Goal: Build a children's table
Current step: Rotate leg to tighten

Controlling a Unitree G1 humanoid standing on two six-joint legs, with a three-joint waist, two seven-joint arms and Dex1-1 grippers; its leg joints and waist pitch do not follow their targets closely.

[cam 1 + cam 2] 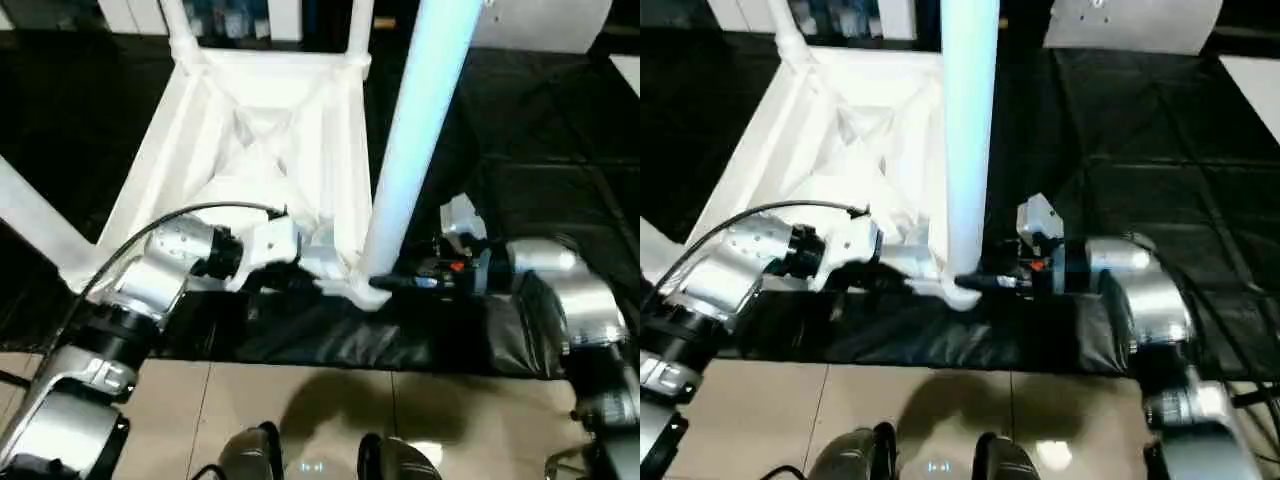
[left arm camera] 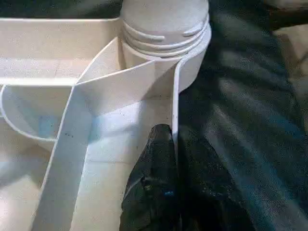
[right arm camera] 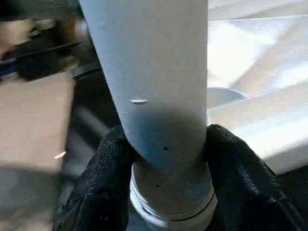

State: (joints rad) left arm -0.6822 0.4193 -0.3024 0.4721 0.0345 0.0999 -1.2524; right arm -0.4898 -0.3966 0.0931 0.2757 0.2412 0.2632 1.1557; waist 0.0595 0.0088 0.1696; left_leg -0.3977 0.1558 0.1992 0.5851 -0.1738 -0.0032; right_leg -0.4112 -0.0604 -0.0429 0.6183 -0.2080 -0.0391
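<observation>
The white table top (image 1: 250,130) lies upside down on a black mat, ribbed underside up. Two legs (image 1: 175,25) stand in its far corners. Another leg (image 1: 420,130) stands upright in the near right corner socket (image 2: 163,29). My right gripper (image 1: 385,283) is shut on this leg's base, one finger (image 3: 108,168) on each side, just above the threaded end (image 3: 171,202). My left gripper (image 1: 325,262) is shut on the top's thin rim wall (image 2: 175,96) right beside that socket, one finger (image 2: 159,149) inside the rim and the other outside.
The black mat (image 1: 520,150) covers the work table under and around the top. Tan tiles (image 1: 300,400) and my feet (image 1: 250,450) lie nearest me. One more white leg (image 1: 35,230) slants off at the left edge. A white cabinet (image 1: 230,15) stands behind.
</observation>
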